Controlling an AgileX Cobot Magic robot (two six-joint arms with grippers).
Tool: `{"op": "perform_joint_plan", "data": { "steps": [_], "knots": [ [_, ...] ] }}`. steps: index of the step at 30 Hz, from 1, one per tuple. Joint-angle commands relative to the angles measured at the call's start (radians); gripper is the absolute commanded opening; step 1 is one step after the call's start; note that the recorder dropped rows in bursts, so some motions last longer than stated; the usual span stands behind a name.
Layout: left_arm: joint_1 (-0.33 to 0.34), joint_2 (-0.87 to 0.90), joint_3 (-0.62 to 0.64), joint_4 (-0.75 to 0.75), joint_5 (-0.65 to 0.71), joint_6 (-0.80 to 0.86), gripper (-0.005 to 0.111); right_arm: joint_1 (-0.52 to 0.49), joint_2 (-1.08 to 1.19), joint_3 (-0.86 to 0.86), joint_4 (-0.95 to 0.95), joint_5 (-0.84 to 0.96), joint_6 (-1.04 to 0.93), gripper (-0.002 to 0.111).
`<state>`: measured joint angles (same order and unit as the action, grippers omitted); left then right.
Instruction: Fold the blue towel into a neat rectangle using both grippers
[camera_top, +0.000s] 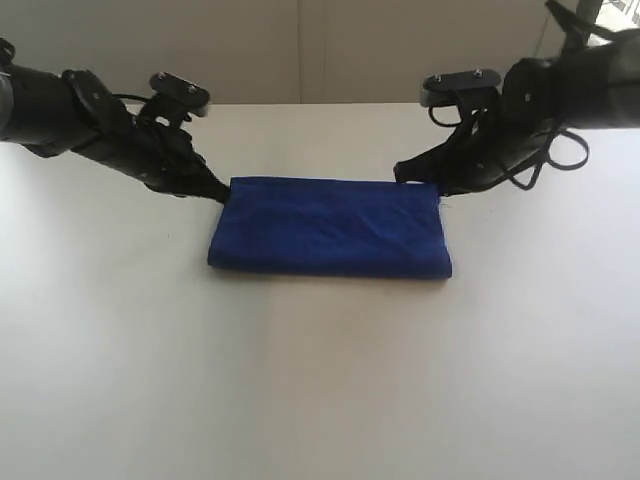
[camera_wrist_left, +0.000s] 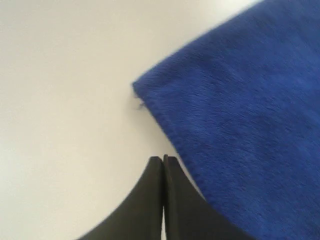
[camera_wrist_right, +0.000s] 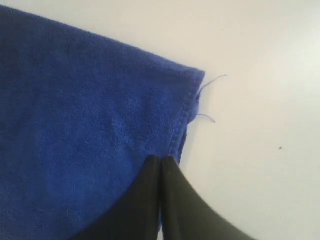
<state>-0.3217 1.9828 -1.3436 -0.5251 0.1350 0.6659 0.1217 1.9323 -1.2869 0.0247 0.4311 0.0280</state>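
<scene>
We see the blue towel (camera_top: 330, 228) lying folded on the white table (camera_top: 320, 400). Our left gripper (camera_wrist_left: 163, 159) and right gripper (camera_wrist_right: 160, 159) sit at its two far corners, jaws pressed together with no cloth between. The folding looks nearly done. Next we should lift away gently.

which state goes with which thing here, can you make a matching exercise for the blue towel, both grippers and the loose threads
Things:
1. blue towel
2. left gripper
3. right gripper
4. loose threads

States:
A. jaws shut, tip over the towel just inside its edge
B. sticking out at a towel corner
C. folded, lying flat on the table
D. jaws shut, tip over bare table beside the towel's edge

Pairs: 1-C, 2-D, 3-A, 4-B
</scene>
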Motion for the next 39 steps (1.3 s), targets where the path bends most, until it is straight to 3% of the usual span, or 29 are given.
{"op": "perform_joint_plan", "data": {
  "steps": [1, 4, 14, 24, 39],
  "knots": [
    [0.093, 0.012, -0.048, -0.015, 0.132, -0.197, 0.0, -0.023, 0.023, -0.087, 0.003, 0.098, 0.04, 0.0],
    [0.112, 0.067, -0.093, -0.023, 0.255, -0.201, 0.0, -0.023, 0.105, -0.143, 0.005, 0.129, 0.055, 0.0],
    [0.107, 0.157, -0.1, -0.072, 0.303, -0.199, 0.0, -0.023, 0.197, -0.167, -0.033, 0.131, 0.119, 0.0],
    [0.099, 0.16, -0.1, -0.072, 0.413, -0.199, 0.0, -0.023, 0.209, -0.167, -0.05, 0.136, 0.126, 0.0],
    [0.077, 0.158, -0.1, -0.074, 0.446, -0.197, 0.0, -0.043, 0.186, -0.155, -0.068, 0.206, 0.131, 0.0]
  ]
}}
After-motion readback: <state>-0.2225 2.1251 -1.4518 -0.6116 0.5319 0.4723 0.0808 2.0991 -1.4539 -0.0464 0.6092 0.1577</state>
